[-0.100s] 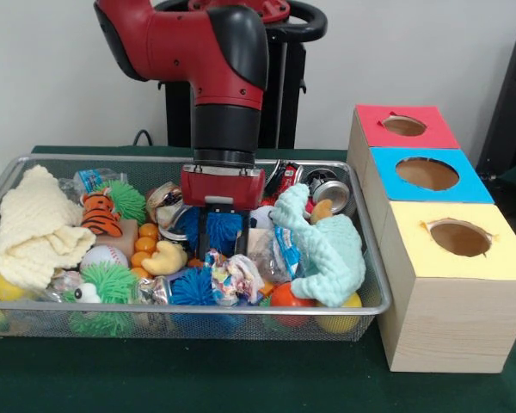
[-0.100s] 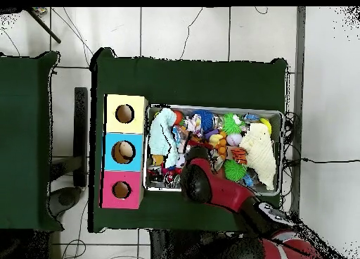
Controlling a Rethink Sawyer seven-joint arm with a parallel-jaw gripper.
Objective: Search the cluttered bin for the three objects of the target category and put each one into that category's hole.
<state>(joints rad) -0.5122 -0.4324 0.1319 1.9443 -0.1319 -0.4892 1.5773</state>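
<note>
The bin (image 1: pixel 374 303) is packed wall to wall with toys, and no bare floor is seen inside it. Beside the bin, three holes are left unobstructed atop the box (image 1: pixel 451 335); open cloth (image 1: pixel 241 379) is seen before it.

Even, bright indoor light; soft shadows.

My red and black arm (image 1: pixel 215 60) comes down from the far side of the scene, bends at a red elbow and drops down through a black wrist to a red mounting plate. Below it my gripper (image 1: pixel 222 245) points down at a slant, its two black fingers (image 1: pixel 206 232) hanging parallel with a gap between them. From overhead, my arm (image 2: pixel 225 193) reaches in diagonally from the lower right.
</note>
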